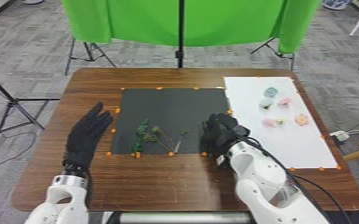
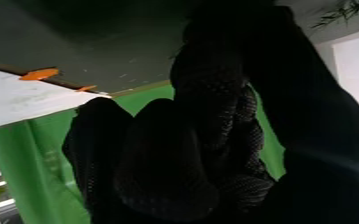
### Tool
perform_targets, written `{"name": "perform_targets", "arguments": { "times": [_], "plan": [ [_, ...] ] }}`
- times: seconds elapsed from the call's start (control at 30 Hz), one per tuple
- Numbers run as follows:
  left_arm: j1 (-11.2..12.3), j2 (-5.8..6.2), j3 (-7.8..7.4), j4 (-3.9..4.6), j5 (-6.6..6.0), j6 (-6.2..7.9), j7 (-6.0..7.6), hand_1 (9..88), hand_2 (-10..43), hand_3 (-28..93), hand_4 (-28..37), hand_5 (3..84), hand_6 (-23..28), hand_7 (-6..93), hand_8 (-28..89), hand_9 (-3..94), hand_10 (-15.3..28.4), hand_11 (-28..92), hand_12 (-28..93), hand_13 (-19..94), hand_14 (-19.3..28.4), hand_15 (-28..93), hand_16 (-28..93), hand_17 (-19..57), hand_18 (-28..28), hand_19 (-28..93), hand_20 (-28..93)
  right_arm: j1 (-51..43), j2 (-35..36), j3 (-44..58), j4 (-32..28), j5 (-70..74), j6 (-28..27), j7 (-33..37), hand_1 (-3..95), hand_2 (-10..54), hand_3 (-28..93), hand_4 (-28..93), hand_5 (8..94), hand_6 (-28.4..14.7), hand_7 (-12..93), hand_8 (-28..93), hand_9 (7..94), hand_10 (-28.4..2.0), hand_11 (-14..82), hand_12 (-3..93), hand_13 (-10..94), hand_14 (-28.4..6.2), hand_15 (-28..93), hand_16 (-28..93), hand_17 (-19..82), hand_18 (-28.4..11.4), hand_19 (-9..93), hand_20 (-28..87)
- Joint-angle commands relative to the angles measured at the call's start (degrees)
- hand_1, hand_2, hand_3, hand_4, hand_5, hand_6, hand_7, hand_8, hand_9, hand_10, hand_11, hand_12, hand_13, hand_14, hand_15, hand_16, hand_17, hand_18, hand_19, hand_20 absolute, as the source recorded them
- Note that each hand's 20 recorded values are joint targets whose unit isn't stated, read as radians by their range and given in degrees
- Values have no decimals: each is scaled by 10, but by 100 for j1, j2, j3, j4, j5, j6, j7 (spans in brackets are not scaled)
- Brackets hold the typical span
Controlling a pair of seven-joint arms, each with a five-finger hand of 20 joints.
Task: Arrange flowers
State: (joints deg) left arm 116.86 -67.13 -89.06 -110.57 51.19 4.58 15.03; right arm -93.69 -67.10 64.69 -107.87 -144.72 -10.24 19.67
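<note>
Left hand (image 1: pixel 87 131), in black fabric, hovers left of the mat (image 1: pixel 162 107), released, fingers straight. Across the mat's near part: a bushy sprig (image 1: pixel 141 136), then spindly, branching stems (image 1: pixel 168 142). Right hand (image 1: pixel 221 131) sits at the mat's right edge; its grip I cannot tell. Right of the mat, soft, rounded blooms (image 1: pixel 302 119) dot the smooth white sheet (image 1: pixel 260 142).

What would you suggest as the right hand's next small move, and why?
I would probably have the right hand settle the dark green sprig beside it on the black mat. That sprig is right by the hand, though I cannot tell whether it is held; other green sprigs lie on the mat, while the pale flowers are on the white sheet.
</note>
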Motion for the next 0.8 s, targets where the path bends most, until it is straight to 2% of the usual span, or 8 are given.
{"name": "perform_targets", "arguments": {
  "times": [0.03, 0.23, 0.3, 0.37, 0.4, 0.5, 0.53, 0.8],
  "plan": [
    [19, -27, -12, 42, 45, -58, -51, 187, -46, 680, -235, 390, 40, 25, -46, 389, 124, 93, 108, 314, 151, 82, 13, 57, 104, 14, 178, -35, -46, 20, 36, -98, 18, -110, 500, -95, 465, -39, 778, -23, 398, 131, 867, -104, 545, 245, 930, -21, 677, 322, 711, -98, 932, 649],
    [17, -35, -13, 45, 59, -35, 4, 187, -47, 681, -234, 390, 39, 25, -46, 388, 124, 92, 109, 314, 151, 82, 14, 56, 104, 14, 178, -5, -21, 84, -14, -51, 63, -143, 455, -95, 514, -78, 777, -23, 389, 104, 865, -106, 544, 245, 929, -21, 675, 323, 710, -99, 932, 646],
    [38, -36, -18, 22, 83, 10, 34, 187, -48, 681, -235, 389, 39, 25, -46, 388, 124, 91, 109, 314, 152, 82, 14, 56, 105, 14, 178, 8, -16, 110, -54, -30, 95, -142, 425, -95, 547, -104, 777, -22, 396, 36, 865, -106, 543, 245, 929, -22, 674, 322, 709, -98, 932, 644],
    [63, -40, -62, -36, 233, 48, 36, 187, -48, 681, -235, 389, 38, 25, -45, 388, 124, 91, 109, 313, 152, 81, 14, 55, 105, 14, 177, 46, -25, 138, -87, -39, 96, -145, 403, -95, 568, -119, 779, -21, 415, -88, 865, -107, 543, 245, 929, -23, 673, 323, 709, -99, 932, 644],
    [74, -42, -111, -93, 384, 52, -4, 187, -48, 681, -235, 389, 38, 26, -45, 388, 123, 91, 109, 312, 152, 81, 14, 54, 105, 14, 177, 53, -14, 154, -115, -29, 155, -134, 397, -95, 569, -121, 780, -21, 418, -108, 865, -107, 543, 244, 929, -23, 673, 323, 709, -98, 932, 644],
    [71, -10, -200, -179, 710, 63, -43, 188, -47, 678, -236, 389, 38, 26, -46, 387, 123, 92, 110, 305, 153, 80, 18, 46, 109, 12, 176, 99, -21, 213, -196, 66, 116, -70, 384, -95, 567, -125, 781, -24, 416, -117, 865, -109, 540, 244, 929, -22, 671, 321, 710, -99, 932, 642],
    [64, 5, -212, -193, 735, 65, -38, 188, -48, 680, -235, 389, 38, 26, -46, 387, 123, 91, 110, 304, 154, 80, 19, 43, 111, 11, 176, 102, -7, 228, -220, 25, 153, -83, 383, -95, 566, -126, 781, -24, 416, -117, 866, -109, 539, 244, 928, -21, 670, 321, 710, -99, 932, 641],
    [115, 12, -259, -241, 640, 51, -52, 192, -44, 674, -236, 388, 38, 26, -46, 385, 122, 91, 111, 302, 154, 77, 24, 41, 114, 11, 176, 231, 154, 790, -824, 505, 216, 226, 363, -95, 553, -124, 784, -30, 403, -116, 867, -114, 526, 242, 929, -23, 660, 320, 708, -97, 932, 632]
  ]
}}
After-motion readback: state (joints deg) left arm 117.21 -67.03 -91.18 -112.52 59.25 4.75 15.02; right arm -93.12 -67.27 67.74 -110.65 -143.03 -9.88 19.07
